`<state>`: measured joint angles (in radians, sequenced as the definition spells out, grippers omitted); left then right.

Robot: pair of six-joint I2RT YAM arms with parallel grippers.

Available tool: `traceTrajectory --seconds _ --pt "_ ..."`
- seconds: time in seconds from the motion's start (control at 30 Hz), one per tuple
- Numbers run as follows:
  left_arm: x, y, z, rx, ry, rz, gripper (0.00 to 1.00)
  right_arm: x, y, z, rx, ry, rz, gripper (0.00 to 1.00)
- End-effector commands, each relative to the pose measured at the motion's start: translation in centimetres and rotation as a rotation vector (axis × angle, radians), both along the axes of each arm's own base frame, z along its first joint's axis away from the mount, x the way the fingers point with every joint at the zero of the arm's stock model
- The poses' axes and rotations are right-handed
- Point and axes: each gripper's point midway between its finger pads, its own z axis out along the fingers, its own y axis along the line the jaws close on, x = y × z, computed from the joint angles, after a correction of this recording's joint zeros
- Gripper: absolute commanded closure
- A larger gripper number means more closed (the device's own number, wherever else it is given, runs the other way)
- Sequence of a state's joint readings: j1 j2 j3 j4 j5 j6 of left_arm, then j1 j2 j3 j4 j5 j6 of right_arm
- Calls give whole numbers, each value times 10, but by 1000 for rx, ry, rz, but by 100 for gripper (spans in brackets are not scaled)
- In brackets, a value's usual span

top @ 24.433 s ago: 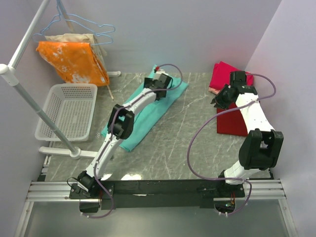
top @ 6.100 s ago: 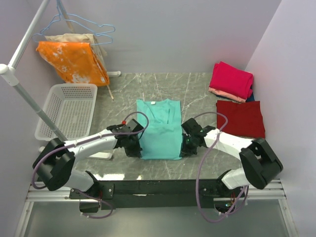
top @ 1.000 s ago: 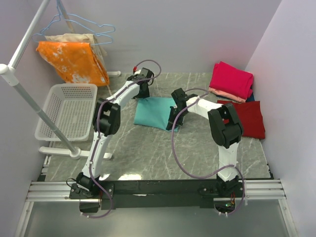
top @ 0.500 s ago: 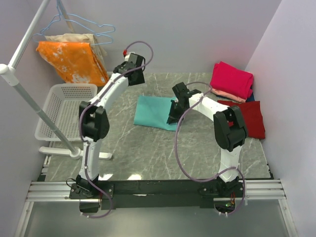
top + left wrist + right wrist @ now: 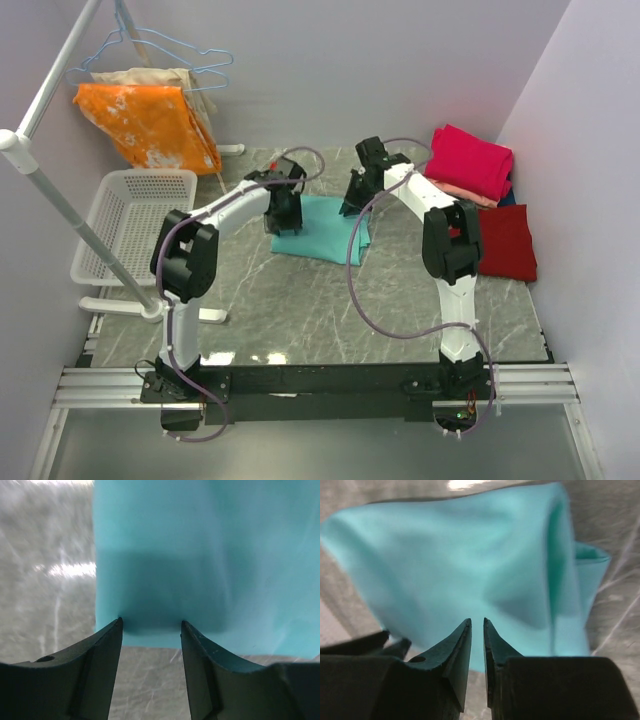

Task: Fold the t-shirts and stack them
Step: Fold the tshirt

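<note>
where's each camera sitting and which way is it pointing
top external: above and behind the arm bases, looking down on the table; both arms show, left tool and right tool at the teal shirt.
left wrist: on the left arm, facing the shirt's edge past its parted fingers.
right wrist: on the right arm, facing the shirt past its fingers.
shared: all show the shirt.

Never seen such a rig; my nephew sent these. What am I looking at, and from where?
Two robot arms are bolted to a grey table. The wide picture looks down from above; each close-up comes from a wrist camera, so the dark prongs are gripper fingers. The left gripper, jaws apart, sits at the folded teal t-shirt's edge; the right gripper, jaws barely apart, faces the same shirt. Neither holds anything. On the right lie a folded magenta t-shirt and a dark red t-shirt; on the left, a white basket and a hanging orange cloth.
</note>
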<state>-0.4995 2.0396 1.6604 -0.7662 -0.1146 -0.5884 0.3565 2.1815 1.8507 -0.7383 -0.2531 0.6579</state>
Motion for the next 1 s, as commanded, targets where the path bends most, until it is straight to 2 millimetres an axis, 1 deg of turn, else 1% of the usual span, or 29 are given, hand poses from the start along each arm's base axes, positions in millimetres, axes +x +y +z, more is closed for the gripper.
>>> traceTrajectory --seconds 0.0,0.1,0.13,0.17,0.23,0.27,0.33,0.37,0.4,0.47,0.57,0.67,0.73,0.77,0.8,0.83,0.87,0.9,0.93,0.97 --pt "-14 -14 12 -71 -9 -27 45 -2 -11 -19 -18 62 6 77" --pt "-22 -1 4 -3 0 -10 44 -8 -18 -35 -45 99 -3 77" --pt "-24 5 2 23 4 2 44 -8 -22 -38 -47 106 -14 77" --pt "-27 14 -4 65 12 22 43 -13 -25 -46 -57 126 -21 77" --pt "-31 27 -12 129 27 54 43 -15 -33 -52 -72 147 -45 78" --pt "-36 39 -18 186 46 79 42 -17 -37 -55 -83 159 -58 78" --pt "-42 48 -26 236 70 99 42 -20 -44 -61 -112 183 -74 81" --pt "-45 52 -29 254 82 107 42 -19 -48 -62 -118 189 -83 81" --pt "-47 53 -30 260 86 106 43 -22 -51 -66 -133 208 -89 82" --pt "-49 52 -29 259 80 104 42 -21 -56 -68 -148 213 -98 83" --pt "-51 54 -24 267 72 110 42 -23 -63 -70 -160 223 -117 84" --pt "-54 61 -17 298 59 123 42 -22 -66 -68 -161 216 -121 84" --pt "-56 65 -11 308 50 132 42 -19 -64 -59 -146 190 -108 85" --pt "-55 65 -1 296 29 137 42 -19 -62 -55 -132 177 -95 85" --pt "-55 66 5 292 16 141 42 -15 -53 -35 -72 123 -69 87" --pt "-55 68 13 295 1 148 41 -22 -54 -32 -65 113 -51 87" --pt "-54 69 27 282 -29 156 40 -21 -54 0 -45 33 -53 87" --pt "-53 70 35 277 -47 162 40 -17 -56 12 -40 -31 -63 80" --pt "-52 72 43 277 -67 170 38 -26 -62 12 -48 -37 -72 75" --pt "-52 73 56 261 -99 177 37 -27 -65 35 -38 -98 -79 70"
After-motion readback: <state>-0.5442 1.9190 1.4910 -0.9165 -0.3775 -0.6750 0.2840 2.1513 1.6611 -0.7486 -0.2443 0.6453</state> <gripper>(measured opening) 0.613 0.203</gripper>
